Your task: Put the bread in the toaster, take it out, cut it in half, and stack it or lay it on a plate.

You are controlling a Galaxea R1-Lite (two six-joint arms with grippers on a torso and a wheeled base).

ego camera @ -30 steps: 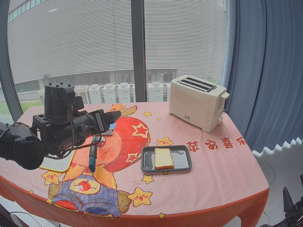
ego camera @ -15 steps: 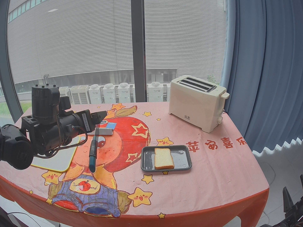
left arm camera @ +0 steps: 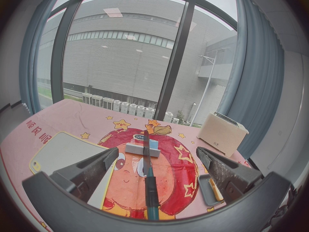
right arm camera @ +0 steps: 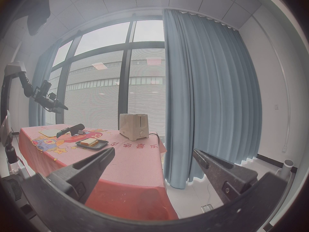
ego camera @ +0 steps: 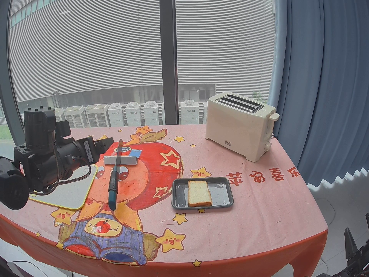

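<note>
Bread (ego camera: pixel 199 193) on tray (ego camera: pixel 223 195), well away from left gripper (left arm camera: pixel 156 152) and right gripper (right arm camera: pixel 154 152), both jaws apart

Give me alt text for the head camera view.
Bread slice lies in a dark tray on a pink tablecloth, white toaster behind it. To the left, a knife rests on a small holder near the left gripper.

Beyond the fingers (left arm camera: pixel 85 169) of the left gripper (left arm camera: pixel 156 151), a tall dark-framed window (ego camera: pixel 168 50) faces a grey ribbed building (ego camera: pixel 88 50). A blue curtain (ego camera: pixel 323 77) hangs well to their right, over pale floor (ego camera: pixel 342 212).
</note>
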